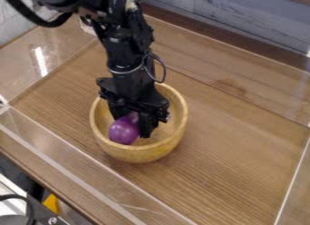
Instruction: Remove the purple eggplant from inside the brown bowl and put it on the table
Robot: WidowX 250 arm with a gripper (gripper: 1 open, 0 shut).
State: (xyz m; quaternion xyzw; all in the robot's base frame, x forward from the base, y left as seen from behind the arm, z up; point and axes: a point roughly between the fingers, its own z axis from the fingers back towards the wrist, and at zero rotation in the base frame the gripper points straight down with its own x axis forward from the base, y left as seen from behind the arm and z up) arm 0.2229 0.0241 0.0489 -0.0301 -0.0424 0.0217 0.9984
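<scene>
- Purple eggplant is inside the brown bowl, low on the near left side.
- The black gripper is right at it, just to its right in the view; its fingers look close together, but I can't tell if they pinch it.
- Its long way is hard to see.
- Brown wood table has room to the right.

My claw reaches down inside the brown bowl, fingertips at the purple eggplant. Bowl wall all round the claw, bare wood-grain table beyond. Black cable loops above the claw, by the arm.
</scene>
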